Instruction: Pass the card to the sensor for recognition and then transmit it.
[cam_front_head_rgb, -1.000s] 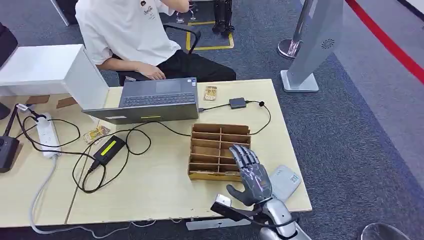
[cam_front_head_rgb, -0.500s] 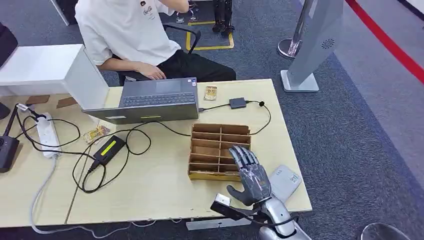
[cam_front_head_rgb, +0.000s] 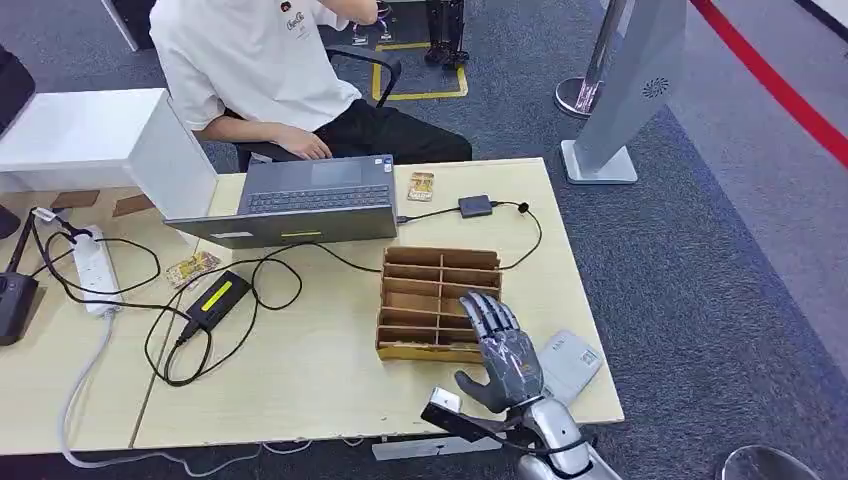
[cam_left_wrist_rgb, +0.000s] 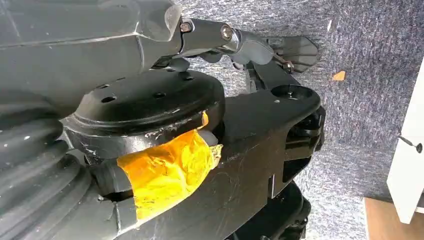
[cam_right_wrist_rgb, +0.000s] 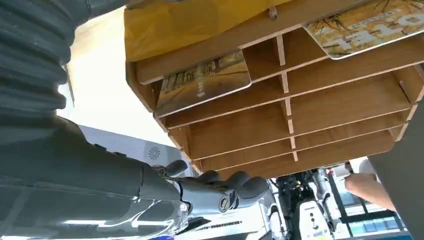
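Note:
My right hand (cam_front_head_rgb: 505, 352) hovers with fingers spread over the near right corner of a wooden slotted card holder (cam_front_head_rgb: 435, 270), holding nothing. In the right wrist view its dark fingers (cam_right_wrist_rgb: 220, 192) stretch out beside the holder (cam_right_wrist_rgb: 300, 130). One printed card (cam_right_wrist_rgb: 202, 82) sits in a slot there, and a second card (cam_right_wrist_rgb: 365, 25) lies in another. A grey flat sensor pad (cam_front_head_rgb: 570, 362) lies on the table just right of the hand. My left hand (cam_left_wrist_rgb: 250, 45) hangs below the table over the carpet with a finger stretched out and nothing in it.
A person sits behind an open laptop (cam_front_head_rgb: 300, 210) at the far side. Loose cards (cam_front_head_rgb: 421, 186) (cam_front_head_rgb: 192, 268) lie on the table. A small black box (cam_front_head_rgb: 474, 205), a power brick (cam_front_head_rgb: 218, 300), looping cables and a power strip (cam_front_head_rgb: 95, 270) cover the left half.

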